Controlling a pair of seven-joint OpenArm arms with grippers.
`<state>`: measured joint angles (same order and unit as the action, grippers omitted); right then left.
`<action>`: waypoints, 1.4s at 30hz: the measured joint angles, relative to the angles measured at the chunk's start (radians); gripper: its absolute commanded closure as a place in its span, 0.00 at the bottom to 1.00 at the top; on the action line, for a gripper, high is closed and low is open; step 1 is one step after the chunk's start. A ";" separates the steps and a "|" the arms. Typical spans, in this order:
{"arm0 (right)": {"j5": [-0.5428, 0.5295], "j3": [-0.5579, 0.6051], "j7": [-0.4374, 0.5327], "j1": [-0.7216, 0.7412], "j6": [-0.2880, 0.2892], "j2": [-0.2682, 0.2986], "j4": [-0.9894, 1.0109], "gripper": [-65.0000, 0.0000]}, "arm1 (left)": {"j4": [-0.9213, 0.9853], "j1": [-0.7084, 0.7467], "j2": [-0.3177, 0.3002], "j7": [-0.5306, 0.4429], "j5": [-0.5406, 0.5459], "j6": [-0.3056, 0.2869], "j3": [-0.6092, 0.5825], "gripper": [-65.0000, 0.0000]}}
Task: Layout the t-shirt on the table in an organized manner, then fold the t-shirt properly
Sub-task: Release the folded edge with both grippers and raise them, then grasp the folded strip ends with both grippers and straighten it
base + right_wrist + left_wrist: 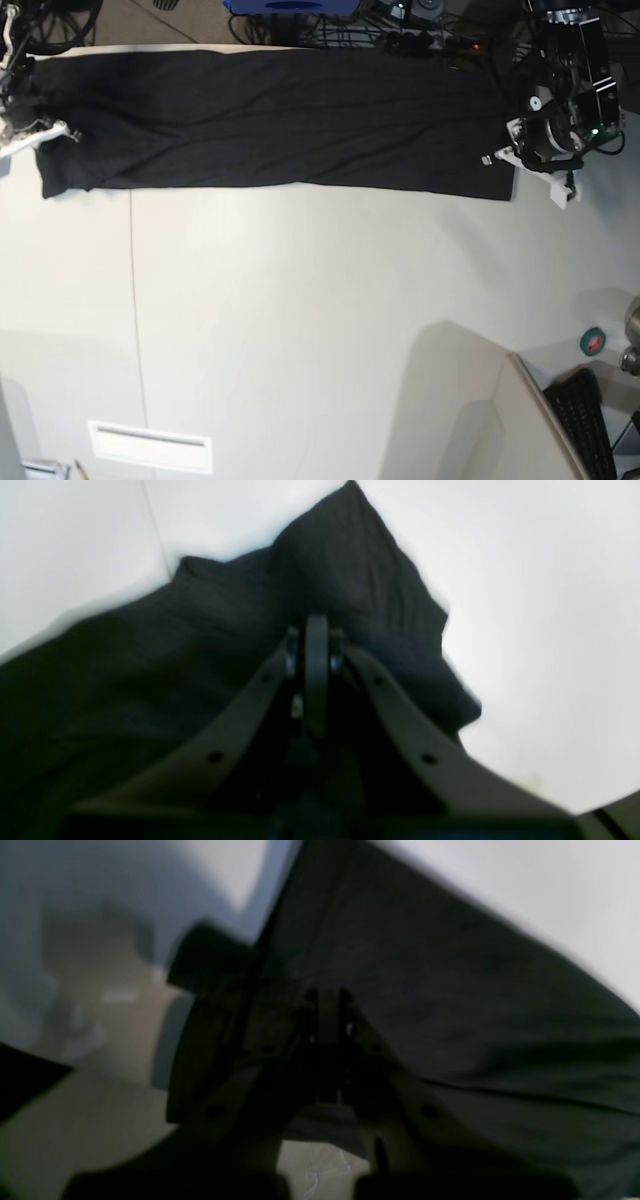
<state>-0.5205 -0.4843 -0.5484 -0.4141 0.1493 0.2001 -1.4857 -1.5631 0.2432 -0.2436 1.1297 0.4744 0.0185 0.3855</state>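
my left pincer (pixel 500 155) and right pincer (pixel 45 135) each pinch one end of the t-shirt (pixel 280 120), stretched along the far edge of the table (pixel 320 320); i judge the folding has begun.

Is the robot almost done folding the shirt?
Not yet. The black soft fabric t-shirt already lies stretched in a long band across the far side of the big off-white table. Right now the left claw and the right claw are each shut on one end of it. Whether it is already folded once is hard to tell. The final folds into a neat packet look left.
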 measured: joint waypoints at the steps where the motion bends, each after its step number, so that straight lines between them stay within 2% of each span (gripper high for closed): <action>1: 0.003 -0.001 -0.002 0.006 -0.008 0.001 0.039 1.00 | 0.025 -0.005 -0.003 0.002 -0.001 0.000 -0.026 1.00; 2: 0.004 -0.002 -0.003 0.018 -0.010 0.002 0.077 1.00 | 0.049 -0.012 -0.003 -0.001 0.006 -0.002 -0.049 1.00; 4: -0.002 -0.001 -0.003 0.047 -0.001 0.008 0.150 1.00 | 0.087 -0.019 0.007 -0.070 0.006 -0.003 -0.101 1.00; 7: -0.009 0.000 0.008 0.089 0.006 0.048 0.220 1.00 | 0.139 -0.037 -0.010 -0.163 -0.057 -0.022 -0.167 1.00; 11: -0.025 -0.006 0.026 0.121 0.008 0.071 0.283 1.00 | 0.216 -0.110 0.000 -0.222 -0.158 -0.020 -0.187 1.00; 15: -0.003 -0.006 0.068 0.209 0.008 0.076 0.363 1.00 | 0.268 -0.175 0.000 -0.214 -0.164 -0.022 -0.187 1.00; 19: 0.157 -0.004 0.064 0.259 0.011 0.060 0.358 1.00 | 0.281 -0.232 0.005 -0.187 -0.179 -0.018 -0.192 1.00; 21: 0.171 -0.004 0.055 0.246 -0.013 0.028 0.282 1.00 | 0.267 -0.231 0.007 -0.182 -0.184 -0.014 -0.193 1.00; 24: 0.179 -0.002 0.037 0.172 -0.014 -0.005 0.116 1.00 | 0.227 -0.217 0.008 -0.164 -0.188 -0.013 -0.188 1.00; 27: 0.179 0.002 0.041 0.157 -0.010 -0.016 -0.016 1.00 | 0.201 -0.224 0.003 -0.174 -0.199 -0.007 -0.183 1.00; 29: 0.174 0.005 0.040 0.191 -0.004 -0.011 -0.033 1.00 | 0.200 -0.227 0.004 -0.173 -0.197 -0.008 -0.184 1.00; 31: 0.196 0.004 -0.031 0.243 -0.008 -0.011 -0.022 1.00 | 0.200 -0.223 0.005 -0.172 -0.195 -0.007 -0.184 1.00; 33: 0.249 0.005 -0.057 0.291 -0.003 -0.012 0.020 1.00 | 0.202 -0.221 0.005 -0.172 -0.198 -0.007 -0.183 1.00; 36: 0.322 0.004 -0.058 0.360 0.001 -0.018 0.096 1.00 | 0.207 -0.224 0.005 -0.172 -0.197 -0.007 -0.185 1.00; 42: 0.322 0.007 -0.055 0.476 0.003 -0.002 0.317 1.00 | 0.207 -0.220 0.005 -0.173 -0.198 -0.007 -0.192 1.00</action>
<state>-0.1982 -0.4774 -0.6029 0.0624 0.1520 0.1986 -1.1683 -1.3563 0.0227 -0.2386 0.9569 0.2768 0.0113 0.1940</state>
